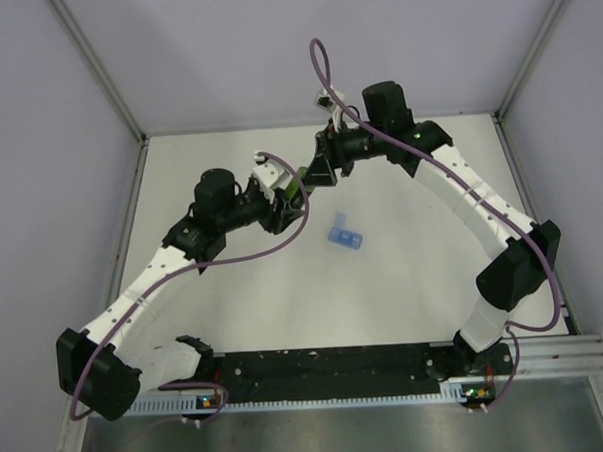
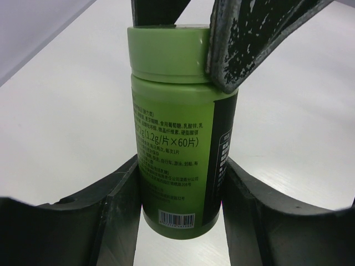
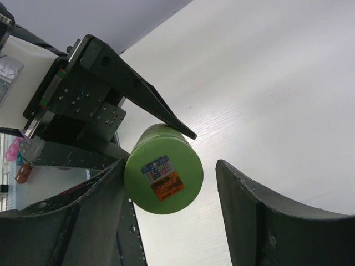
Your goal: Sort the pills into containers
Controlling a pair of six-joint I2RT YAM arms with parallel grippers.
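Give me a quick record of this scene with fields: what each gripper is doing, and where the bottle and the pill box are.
Left gripper: shut on the body of the green cylindrical plastic bottle
Right gripper: open, jaws either side of the bottle's green cap, gap on one side
Pill box: small translucent blue plastic box, lying on the white table, apart from both grippers

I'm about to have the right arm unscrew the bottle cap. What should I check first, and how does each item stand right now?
1. Left gripper clamped on the bottle body: ok.
2. Green cap sits between the right gripper fingers: ok.
3. Right gripper closed on the cap: not ok, a gap shows beside one finger.
4. Pill box lies apart from both arms: ok.
5. Pill box compartments open to receive pills: cannot tell.
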